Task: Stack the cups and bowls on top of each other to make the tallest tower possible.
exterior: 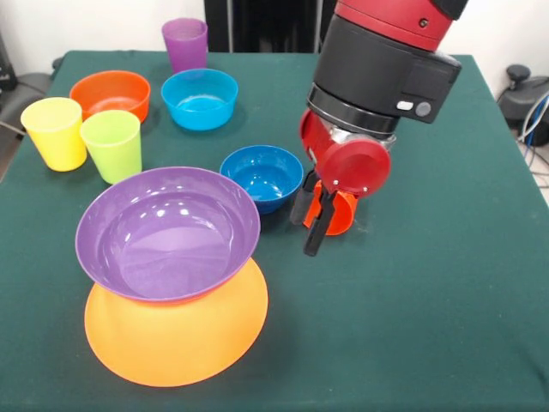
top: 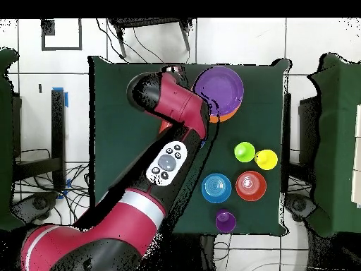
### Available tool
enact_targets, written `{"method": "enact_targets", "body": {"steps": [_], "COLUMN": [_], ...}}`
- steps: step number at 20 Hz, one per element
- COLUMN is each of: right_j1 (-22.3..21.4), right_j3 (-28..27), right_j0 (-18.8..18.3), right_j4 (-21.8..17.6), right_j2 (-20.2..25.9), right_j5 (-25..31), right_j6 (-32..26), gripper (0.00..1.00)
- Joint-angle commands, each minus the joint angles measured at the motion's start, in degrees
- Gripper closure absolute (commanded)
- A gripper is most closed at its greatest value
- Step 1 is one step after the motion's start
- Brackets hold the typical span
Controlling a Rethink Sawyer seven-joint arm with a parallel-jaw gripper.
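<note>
My gripper [exterior: 318, 225] is open at the orange-red cup [exterior: 341, 215], low over the green cloth just right of the dark blue bowl [exterior: 262, 175]. The cup rests on the cloth. At front left stands the tower [exterior: 171, 275]: the wide purple bowl [exterior: 167, 232] sits tilted and open side up on the upturned yellow-orange bowl [exterior: 176, 335]. The overhead view shows the purple bowl [top: 218, 88], while my arm [top: 173, 159] hides the gripper, the cup and the dark blue bowl.
Behind the tower are the lime green cup [exterior: 111, 144], the yellow cup [exterior: 54, 131], the orange bowl [exterior: 110, 93], the light blue bowl [exterior: 199, 98] and the purple cup [exterior: 185, 43]. The table [exterior: 429, 300] has a green cloth over it.
</note>
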Motion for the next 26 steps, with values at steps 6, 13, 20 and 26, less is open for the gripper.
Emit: {"method": "enact_targets", "body": {"steps": [6, 13, 20, 26], "right_j1": [-3.9, -3.0, -1.8, -0.7], "right_j3": [5.3, 5.2, 6.1, 6.2], "right_j0": [-1.4, -1.6, -3.2, -3.7], "right_j4": [2.2, 3.6, 7.1, 7.8], "right_j2": [9.1, 10.3, 15.3, 16.3], "right_j5": [9.9, 10.6, 9.9, 12.5], "right_j6": [9.6, 11.2, 11.5, 12.1], "gripper": [0.0, 0.0, 0.0, 0.0]}}
